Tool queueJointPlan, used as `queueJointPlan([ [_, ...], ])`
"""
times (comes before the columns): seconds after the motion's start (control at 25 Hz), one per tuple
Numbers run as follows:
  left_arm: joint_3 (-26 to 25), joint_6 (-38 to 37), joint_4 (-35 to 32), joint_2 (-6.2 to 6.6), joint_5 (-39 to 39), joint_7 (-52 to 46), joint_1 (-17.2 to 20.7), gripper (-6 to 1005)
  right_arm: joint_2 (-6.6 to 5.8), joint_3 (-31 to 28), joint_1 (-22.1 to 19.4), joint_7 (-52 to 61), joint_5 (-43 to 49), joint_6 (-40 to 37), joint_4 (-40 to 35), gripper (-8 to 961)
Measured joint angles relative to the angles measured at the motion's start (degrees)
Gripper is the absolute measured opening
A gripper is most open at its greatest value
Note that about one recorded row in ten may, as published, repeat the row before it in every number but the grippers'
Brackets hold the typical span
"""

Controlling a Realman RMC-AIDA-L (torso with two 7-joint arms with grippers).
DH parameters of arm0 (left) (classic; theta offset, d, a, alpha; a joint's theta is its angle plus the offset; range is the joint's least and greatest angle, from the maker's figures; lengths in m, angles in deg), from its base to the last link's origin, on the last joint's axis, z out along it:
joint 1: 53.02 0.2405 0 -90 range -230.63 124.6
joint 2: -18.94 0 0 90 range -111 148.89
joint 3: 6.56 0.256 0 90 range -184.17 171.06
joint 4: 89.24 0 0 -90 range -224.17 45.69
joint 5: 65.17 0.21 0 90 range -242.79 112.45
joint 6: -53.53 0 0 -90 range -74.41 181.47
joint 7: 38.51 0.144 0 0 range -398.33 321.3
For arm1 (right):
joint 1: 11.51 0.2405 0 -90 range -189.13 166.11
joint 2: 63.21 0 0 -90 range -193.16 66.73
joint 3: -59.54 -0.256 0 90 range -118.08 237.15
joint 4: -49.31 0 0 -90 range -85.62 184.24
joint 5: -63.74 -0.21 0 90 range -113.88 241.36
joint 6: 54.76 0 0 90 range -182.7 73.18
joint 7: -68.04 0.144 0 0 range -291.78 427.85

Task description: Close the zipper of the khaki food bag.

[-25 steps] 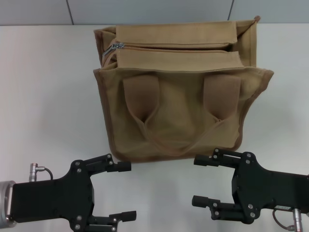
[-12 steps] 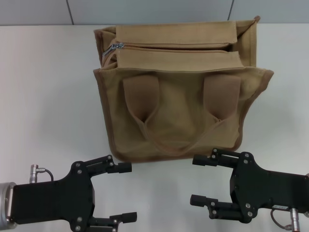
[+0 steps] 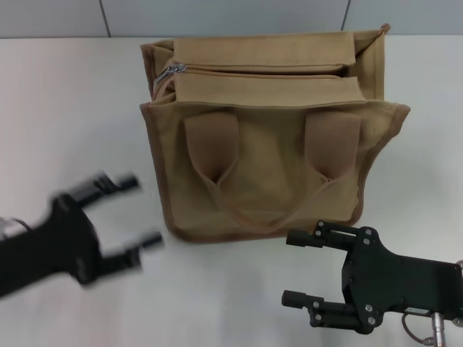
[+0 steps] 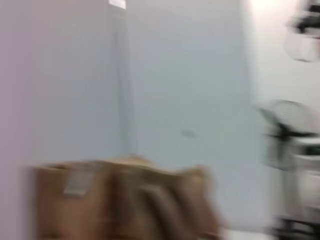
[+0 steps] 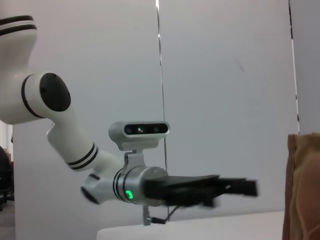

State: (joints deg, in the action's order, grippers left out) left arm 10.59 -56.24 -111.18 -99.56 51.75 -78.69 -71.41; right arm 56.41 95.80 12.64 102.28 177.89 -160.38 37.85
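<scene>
Head view: left gripper (image 3: 130, 212) and right gripper (image 3: 298, 267) both spread, empty, short of khaki food bag (image 3: 268, 159).

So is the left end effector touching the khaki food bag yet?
Apart. The head view shows bare table between the open left end effector and the khaki food bag, to the bag's left, nowhere near the zipper.

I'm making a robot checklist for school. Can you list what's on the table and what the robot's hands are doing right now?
Surface: white table, bare around the bag.
Job's things: khaki food bag upright; zipper pull at its left end.
Clutter: nothing seen.
Grippers: left gripper open, near the bag's left side, not touching; right gripper open, in front of the bag.
Cables: thin cable by the right wrist.
Surroundings: grey wall panels.
</scene>
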Motion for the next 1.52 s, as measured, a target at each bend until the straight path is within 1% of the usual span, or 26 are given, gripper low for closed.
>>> queueJointPlan([
  [0.04, 0.00, 0.00, 0.00, 0.00, 0.00, 0.00, 0.00, 833, 0.00, 0.00, 0.00, 0.00, 0.00, 0.00, 0.00, 702],
  [0.16, -9.21, 3.06, 2.70, -0.02, -0.36, -0.22, -0.19, 833, 0.00, -0.08, 0.38, -0.95, -0.06, 0.00, 0.80, 702],
  [0.28, -15.66, 6.33, 3.42, -0.04, -0.48, -0.08, -0.27, 833, 0.00, -0.14, 0.53, -1.08, -0.07, 0.22, 1.06, 702],
  [0.36, -19.39, 10.09, 4.97, -0.01, -0.60, -0.58, -0.58, 833, -0.01, -0.24, 0.60, -1.10, -0.15, 0.72, 1.43, 702],
  [0.4, -20.40, 14.06, 6.45, 0.10, -0.49, -1.11, -1.58, 833, -0.04, -0.29, 0.77, -1.10, -0.22, 0.92, 1.75, 702],
  [0.52, -18.89, 18.06, 6.99, 0.01, 0.48, -1.21, -3.98, 833, -0.06, -0.33, 1.01, -1.11, -0.44, 0.98, 1.74, 703],
  [0.56, -18.89, 18.06, 6.99, 0.01, 0.48, -1.21, -3.98, 833, -0.06, -0.33, 1.01, -1.11, -0.44, 0.98, 1.74, 703],
  [0.6, -16.84, 18.40, 7.02, -0.07, 0.72, -1.12, -5.08, 833, -0.07, -0.33, 1.17, -1.10, -0.79, 1.02, 1.75, 703],
  [0.64, -16.84, 18.40, 7.02, -0.07, 0.72, -1.12, -5.08, 833, -0.07, -0.33, 1.17, -1.10, -0.79, 1.02, 1.75, 703],
  [0.68, -14.50, 17.87, 7.20, -0.09, 0.75, -1.25, -6.14, 833, -0.10, -0.33, 1.24, -0.99, -0.93, 1.18, 1.86, 703],
  [0.72, -14.50, 17.87, 7.20, -0.09, 0.75, -1.25, -6.14, 833, -0.10, -0.33, 1.24, -0.99, -0.93, 1.18, 1.86, 703],
  [0.8, -13.16, 17.30, 7.54, -0.05, 0.53, -1.25, -7.42, 833, -0.08, -0.47, 1.32, -0.87, -0.98, 1.57, 1.94, 703],
  [1.2, -14.15, 17.67, 7.66, -0.15, -2.97, -1.38, -10.33, 834, -0.01, -2.06, 1.43, -0.62, -1.04, 2.15, 2.58, 702],
  [1.52, -14.37, 20.14, 8.53, -0.24, -4.40, -1.39, -10.41, 834, 0.00, -4.20, 1.37, -0.62, -1.04, 2.94, 2.64, 703],
])
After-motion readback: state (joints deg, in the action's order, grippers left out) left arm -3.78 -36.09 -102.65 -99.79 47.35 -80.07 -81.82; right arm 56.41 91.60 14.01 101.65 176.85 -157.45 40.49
